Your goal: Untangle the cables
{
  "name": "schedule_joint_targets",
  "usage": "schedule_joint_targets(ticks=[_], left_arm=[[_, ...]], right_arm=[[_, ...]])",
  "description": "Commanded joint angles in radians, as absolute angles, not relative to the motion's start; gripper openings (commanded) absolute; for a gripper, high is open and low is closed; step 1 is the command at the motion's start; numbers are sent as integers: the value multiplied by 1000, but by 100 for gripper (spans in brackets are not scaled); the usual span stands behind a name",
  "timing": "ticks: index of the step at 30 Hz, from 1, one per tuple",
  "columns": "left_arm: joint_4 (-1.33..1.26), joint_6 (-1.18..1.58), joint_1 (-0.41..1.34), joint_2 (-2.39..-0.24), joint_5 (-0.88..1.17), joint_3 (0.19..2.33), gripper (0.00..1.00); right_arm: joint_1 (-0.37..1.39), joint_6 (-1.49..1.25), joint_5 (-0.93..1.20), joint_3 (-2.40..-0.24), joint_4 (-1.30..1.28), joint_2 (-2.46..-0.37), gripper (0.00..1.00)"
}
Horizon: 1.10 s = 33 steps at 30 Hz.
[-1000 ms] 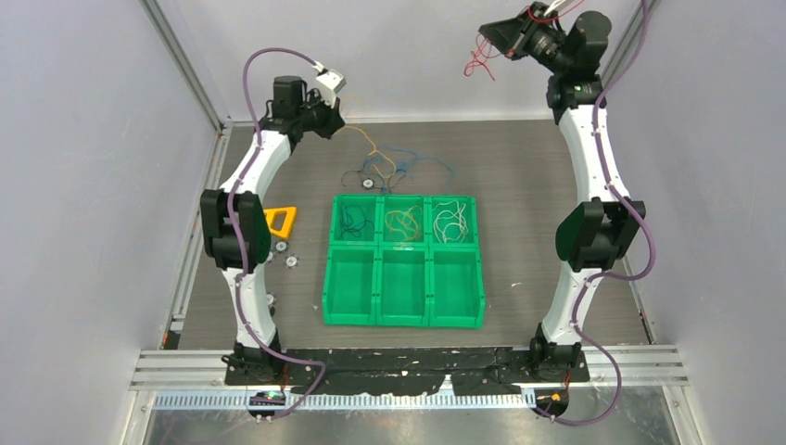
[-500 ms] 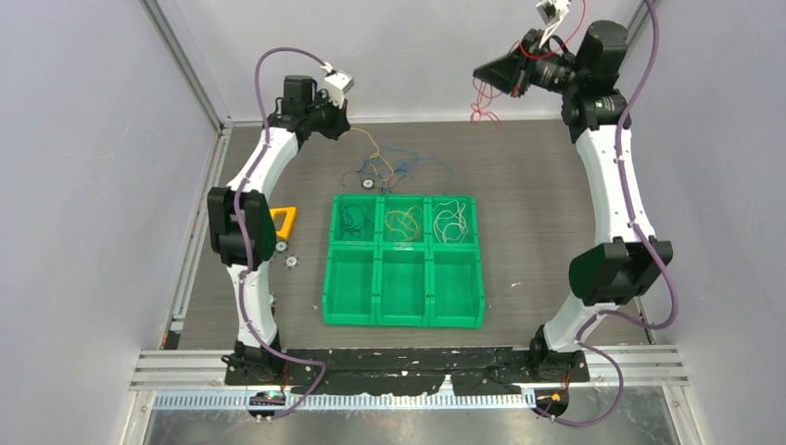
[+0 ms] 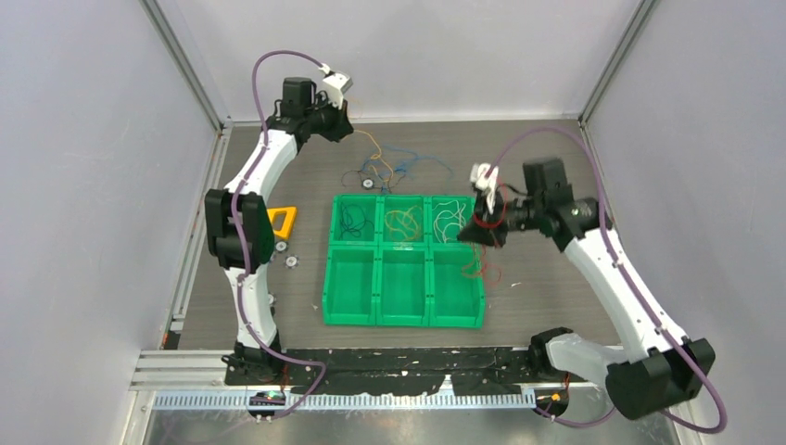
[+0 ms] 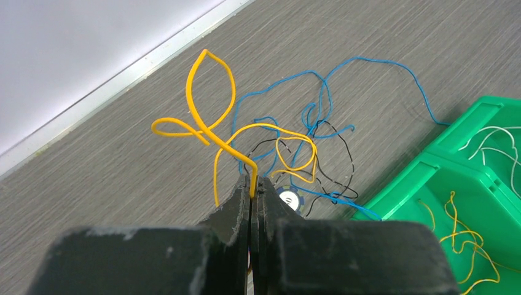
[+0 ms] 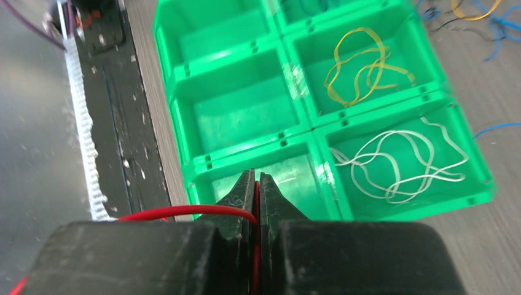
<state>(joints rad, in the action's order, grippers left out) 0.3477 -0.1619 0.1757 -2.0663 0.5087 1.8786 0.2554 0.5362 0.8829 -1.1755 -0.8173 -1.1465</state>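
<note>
The green tray (image 3: 404, 320) sits in the middle of the desk (image 3: 556, 176). It has six boxes in two rows of three.

The left end effector (image 4: 252, 184) is up off the desk, behind the far left corner of the tray. Its two fingers are pressed tight together on a yellow cable (image 4: 225, 147). The yellow cable curls up into loops past the fingertips. It also runs down into a messy pile just behind the far side of the tray. In that pile the yellow cable is mixed up with a blue cable (image 4: 368, 60) and a thin black cable (image 4: 347, 163). A small round disc (image 4: 290, 198) lies on the desk under the pile.

The right end effector (image 5: 257, 184) is over the right side of the tray. Its fingers are also pinched together, and they hold a red cable (image 5: 184, 210). The red cable hangs down over the near right box and the tray's right wall.

In the far row of the tray, the right box holds white cables (image 5: 393, 166), the middle box holds yellow cables (image 5: 362, 61), and the left box holds dark cables (image 3: 352, 219).

A yellow triangle (image 3: 281, 221) lies on the desk to the left of the tray.
</note>
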Motion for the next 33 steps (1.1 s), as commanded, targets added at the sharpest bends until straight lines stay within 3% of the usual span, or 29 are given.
schedule_joint_targets(ticks=[1,7,9,10,14,18,22,25,30,33], left_arm=[[306,-147,173,-1987,543,1852,0],[305,-146,172,-1974,540,1826,0],[304,-147,172,-1969,535,1819,0],[304,-147,172,-1965,533,1817,0],[305,-154,172,-1949,532,1807,0],[307,-158,172,-1944,532,1806,0],[312,-161,172,-1938,546,1804,0],[315,-164,172,-1934,557,1805,0],[324,-156,172,-1942,575,1823,0],[352,-159,175,-1938,647,1829,0]], right_arm=[[342,625,757,-1021,-655,-1064,7],[448,577,719,-867,-441,-1110,16],[462,590,708,-837,-404,-1137,30],[465,605,702,-818,-404,-1150,43],[462,672,628,-784,-470,-1102,76],[459,687,644,-814,-560,-996,93],[459,613,670,-928,-656,-972,99],[459,580,702,-1050,-748,-959,97],[459,713,627,-1082,-916,-970,95],[458,850,564,-1101,-1078,-1077,97]])
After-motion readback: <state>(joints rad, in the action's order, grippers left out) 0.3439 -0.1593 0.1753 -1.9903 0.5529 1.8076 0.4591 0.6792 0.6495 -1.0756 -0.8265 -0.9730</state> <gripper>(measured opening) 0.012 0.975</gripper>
